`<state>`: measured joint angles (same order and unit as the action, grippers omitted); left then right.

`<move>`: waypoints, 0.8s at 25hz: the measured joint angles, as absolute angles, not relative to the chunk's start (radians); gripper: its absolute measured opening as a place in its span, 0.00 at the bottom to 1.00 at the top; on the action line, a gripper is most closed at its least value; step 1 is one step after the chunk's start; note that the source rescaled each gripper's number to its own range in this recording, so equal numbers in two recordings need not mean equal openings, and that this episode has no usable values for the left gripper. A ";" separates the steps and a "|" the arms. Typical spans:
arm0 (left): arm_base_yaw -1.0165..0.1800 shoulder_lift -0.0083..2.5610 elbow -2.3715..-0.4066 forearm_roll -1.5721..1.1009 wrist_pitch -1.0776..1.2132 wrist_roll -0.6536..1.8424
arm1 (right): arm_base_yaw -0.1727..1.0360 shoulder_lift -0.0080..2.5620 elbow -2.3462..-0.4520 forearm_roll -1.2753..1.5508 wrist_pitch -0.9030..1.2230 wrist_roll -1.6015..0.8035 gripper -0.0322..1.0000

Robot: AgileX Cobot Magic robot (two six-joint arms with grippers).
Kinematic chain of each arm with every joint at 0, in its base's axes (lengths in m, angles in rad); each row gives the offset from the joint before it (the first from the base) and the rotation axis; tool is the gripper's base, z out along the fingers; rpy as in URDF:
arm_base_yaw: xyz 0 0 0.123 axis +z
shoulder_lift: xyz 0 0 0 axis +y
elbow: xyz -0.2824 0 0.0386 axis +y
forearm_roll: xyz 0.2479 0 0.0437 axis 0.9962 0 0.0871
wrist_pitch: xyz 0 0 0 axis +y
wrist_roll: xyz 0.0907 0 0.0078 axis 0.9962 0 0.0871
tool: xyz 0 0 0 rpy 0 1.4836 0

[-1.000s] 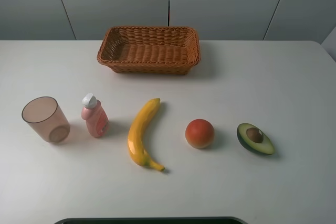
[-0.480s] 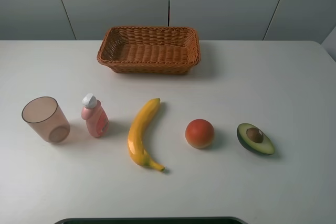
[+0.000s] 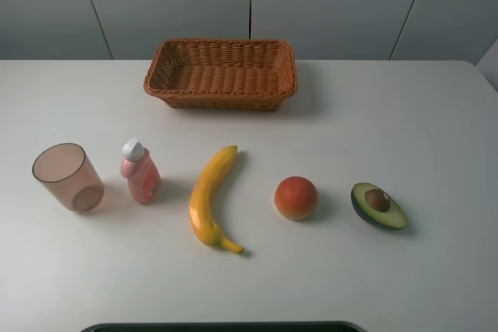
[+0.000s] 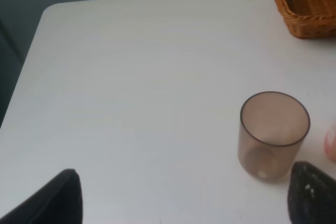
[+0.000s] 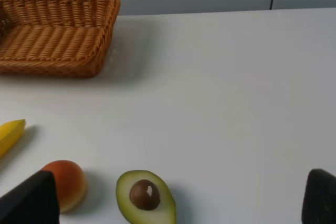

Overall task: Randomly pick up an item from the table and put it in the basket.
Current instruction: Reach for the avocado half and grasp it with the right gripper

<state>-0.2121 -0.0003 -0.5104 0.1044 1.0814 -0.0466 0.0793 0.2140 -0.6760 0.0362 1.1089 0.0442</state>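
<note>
From above, the avocado (image 3: 378, 205) lies on the table (image 3: 389, 114), well apart from the empty basket (image 3: 221, 101), with no arm in sight, so everything is left to do. Only the left wrist view shows the left gripper (image 4: 181, 200), spread wide and empty, near a cup (image 4: 274, 135). The right wrist view shows the right gripper (image 5: 174, 199) likewise, facing the avocado.

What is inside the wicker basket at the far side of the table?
Nothing shows inside the basket: its woven floor is bare in the high view. A narrow strip just behind the near wall is hidden by that wall.
</note>
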 joint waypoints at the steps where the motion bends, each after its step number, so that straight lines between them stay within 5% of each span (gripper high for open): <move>1: -0.212 0.000 -0.510 0.104 1.081 -0.047 | 0.079 0.277 -0.712 0.028 1.109 0.044 1.00; 8: -0.212 0.000 -0.510 0.104 1.081 -0.047 | 0.079 0.717 -0.896 0.022 1.109 -0.078 1.00; 20: -0.212 0.000 -0.510 0.104 1.081 -0.047 | 0.081 1.264 -0.909 0.196 1.100 -0.521 1.00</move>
<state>-0.2121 -0.0003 -0.5104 0.1044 1.0814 -0.0466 0.0815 1.2638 -0.9092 0.1965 1.1003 -0.5215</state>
